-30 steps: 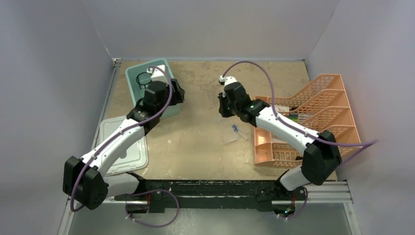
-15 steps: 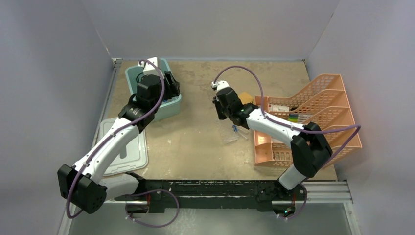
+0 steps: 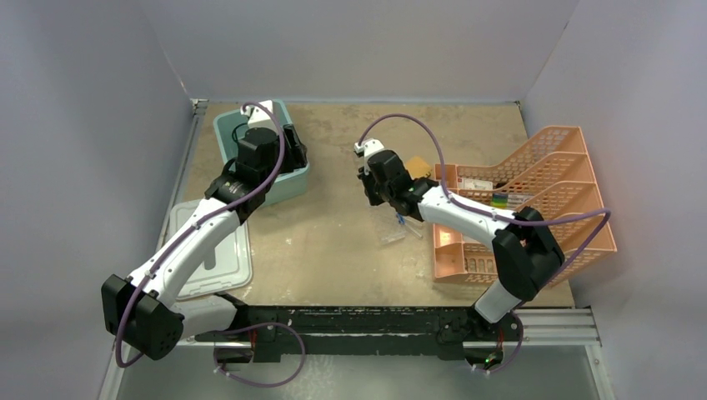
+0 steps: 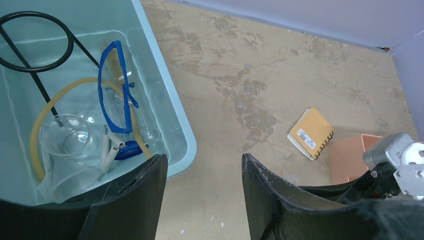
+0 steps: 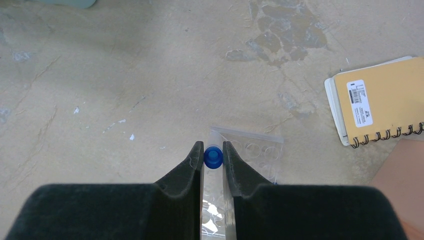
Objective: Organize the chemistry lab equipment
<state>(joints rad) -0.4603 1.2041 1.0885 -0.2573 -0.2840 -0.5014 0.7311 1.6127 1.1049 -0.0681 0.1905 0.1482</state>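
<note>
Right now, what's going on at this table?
The right hand is shut on a blue-capped tube, at the clear rack lying on the table. The left hand is open and empty, poised by the rim of the teal tub, which already holds the black ring tripod, blue goggles, amber tubing and a small beaker. A yellow notebook lies near the orange tray.
</note>
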